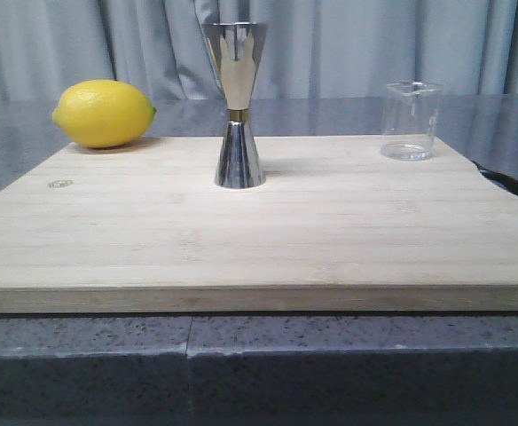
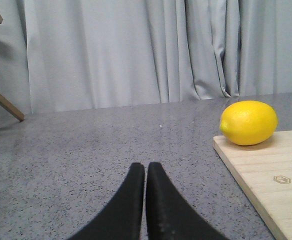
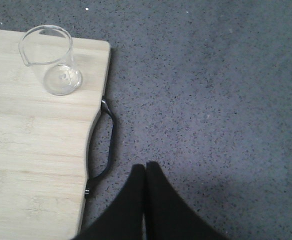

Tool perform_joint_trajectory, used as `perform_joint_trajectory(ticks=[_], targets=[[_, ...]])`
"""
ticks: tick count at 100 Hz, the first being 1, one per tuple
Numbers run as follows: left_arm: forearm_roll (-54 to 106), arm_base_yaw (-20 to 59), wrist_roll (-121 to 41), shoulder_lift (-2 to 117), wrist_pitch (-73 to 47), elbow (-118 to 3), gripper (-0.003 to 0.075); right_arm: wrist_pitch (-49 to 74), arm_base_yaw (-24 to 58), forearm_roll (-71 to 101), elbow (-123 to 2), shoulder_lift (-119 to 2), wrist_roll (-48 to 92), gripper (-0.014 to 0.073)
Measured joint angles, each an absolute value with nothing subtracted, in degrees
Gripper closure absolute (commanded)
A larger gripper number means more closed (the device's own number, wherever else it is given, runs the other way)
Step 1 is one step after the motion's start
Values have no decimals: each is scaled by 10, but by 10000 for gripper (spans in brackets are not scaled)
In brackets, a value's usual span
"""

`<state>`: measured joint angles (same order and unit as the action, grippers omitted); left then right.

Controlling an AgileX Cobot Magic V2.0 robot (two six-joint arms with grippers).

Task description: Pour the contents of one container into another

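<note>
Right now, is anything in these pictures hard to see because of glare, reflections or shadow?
Front view: the steel jigger mirrors the curtains in bright and dark streaks, and the clear glass beaker nearly fades into the grey backdrop. Left wrist view: the lemon is sharp and evenly lit. Right wrist view: soft shadow surrounds the closed right gripper.

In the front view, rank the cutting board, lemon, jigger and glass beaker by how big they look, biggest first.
1. Cutting board, by far.
2. Lemon and jigger: unsure; the lemon is bulkier, the jigger taller and nearer.
3. Beaker, smallest, though it stands farther back.
</note>
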<state>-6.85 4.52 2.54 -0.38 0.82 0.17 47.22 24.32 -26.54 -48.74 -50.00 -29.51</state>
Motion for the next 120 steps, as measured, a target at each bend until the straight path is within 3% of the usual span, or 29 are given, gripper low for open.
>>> perform_joint_trajectory(ticks=[95,120], targets=[[-66,45,25,-4,9,2,739,468,237,-268,-483,-482,-295,665],[-66,45,25,-4,9,2,739,288,134,-245,-366,-343,-295,665]])
